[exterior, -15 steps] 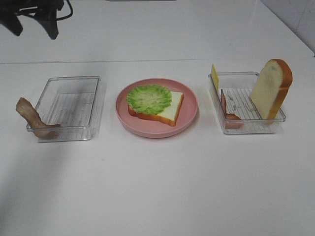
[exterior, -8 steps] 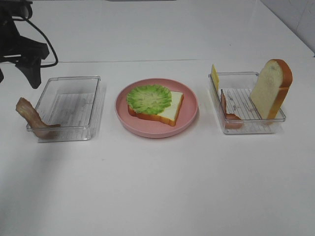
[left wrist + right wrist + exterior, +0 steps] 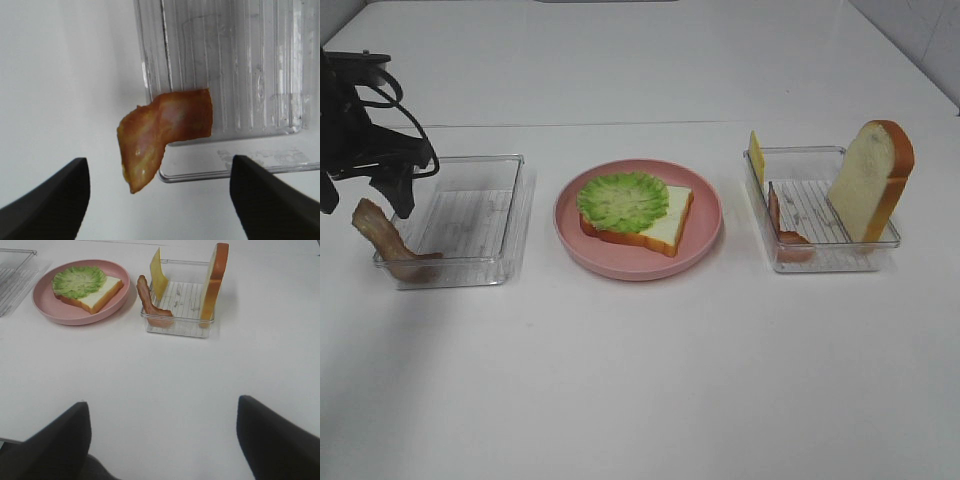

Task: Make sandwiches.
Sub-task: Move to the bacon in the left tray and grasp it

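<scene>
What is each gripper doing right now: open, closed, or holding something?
Left gripper: open, empty, over the bacon.
Right gripper: open, empty.

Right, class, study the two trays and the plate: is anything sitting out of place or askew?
Yes. One bacon strip is draped over the corner of the left tray, with half of it sticking outside. In the right tray, the bread slice stands on edge, leaning, not flat.

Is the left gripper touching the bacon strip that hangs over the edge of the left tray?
Apart. In the left wrist view, white table shows between each finger of the open left gripper and the bacon strip.
</scene>
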Tool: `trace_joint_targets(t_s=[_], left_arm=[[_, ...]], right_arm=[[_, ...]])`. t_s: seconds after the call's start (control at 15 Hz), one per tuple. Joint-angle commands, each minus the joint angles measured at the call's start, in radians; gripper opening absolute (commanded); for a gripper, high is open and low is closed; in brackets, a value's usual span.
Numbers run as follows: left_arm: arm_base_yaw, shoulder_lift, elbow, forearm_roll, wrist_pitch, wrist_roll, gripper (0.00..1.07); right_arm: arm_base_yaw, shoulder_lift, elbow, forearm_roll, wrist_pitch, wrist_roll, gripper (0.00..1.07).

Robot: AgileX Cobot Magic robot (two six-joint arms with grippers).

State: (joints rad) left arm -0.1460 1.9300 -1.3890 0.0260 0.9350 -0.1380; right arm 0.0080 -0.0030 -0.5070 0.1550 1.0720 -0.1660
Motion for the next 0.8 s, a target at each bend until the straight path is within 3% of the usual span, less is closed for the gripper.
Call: trace_joint_targets(t_s=[0.07,0.27,0.53,0.8], left_arm=[[0.0,0.023,0.007,0.006,-0.021,-0.004,0.74],[0.0,0.07,0.007,0.004,-0.056,-0.005,0.72],[0.0,0.073,0.007,-0.013,-0.088,-0.009,0.53],[0.0,0.092,0.007,-0.013,-0.075,-0.01,0.52]], right_arm=[[-0.005,-0.014,0.002,0.004,-0.008,0.003,0.77],[-0.005,-0.014,0.002,0.004,-0.008,0.003,0.77],[-0.005,-0.014,0.002,0.004,-0.008,0.003,0.77],[-0.005,-0.014,0.002,0.004,-0.008,0.003,0.77]])
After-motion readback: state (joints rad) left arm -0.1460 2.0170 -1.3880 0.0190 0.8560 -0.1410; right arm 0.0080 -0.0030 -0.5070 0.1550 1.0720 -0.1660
